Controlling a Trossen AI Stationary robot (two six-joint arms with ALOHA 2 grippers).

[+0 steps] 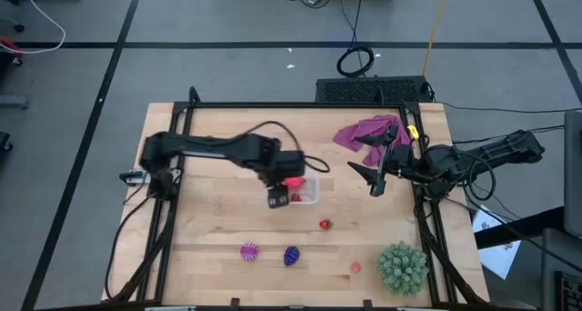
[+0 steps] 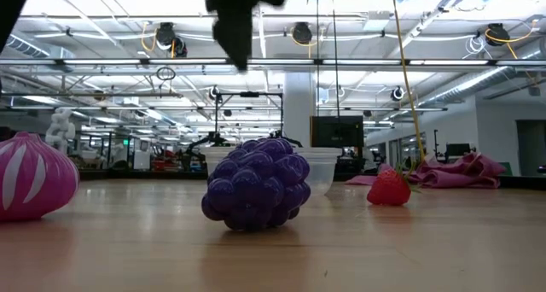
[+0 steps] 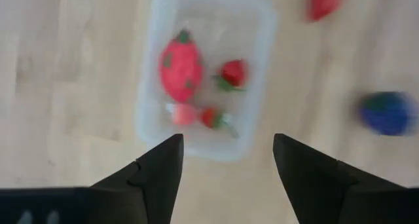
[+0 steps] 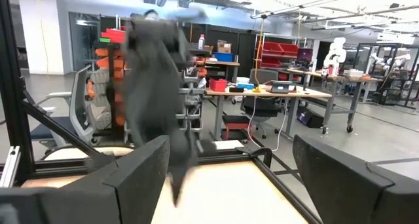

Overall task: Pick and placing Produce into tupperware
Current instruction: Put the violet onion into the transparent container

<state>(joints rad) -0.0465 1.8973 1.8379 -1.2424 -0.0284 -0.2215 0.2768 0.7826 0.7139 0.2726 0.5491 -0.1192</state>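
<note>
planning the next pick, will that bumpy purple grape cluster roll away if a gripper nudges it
Probably a little. The purple grape cluster is rounded and rests on the bare wooden table on a small patch, so it may rock or roll. Its knobbly beads should slow it and give the fingers purchase. It looks like a light toy.

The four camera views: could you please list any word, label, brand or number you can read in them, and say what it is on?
None can be read.
The clear plastic rectangular box and the small red toy fruits in it carry no print.
White paper sheets beside the table: any marks too small to read.
</note>
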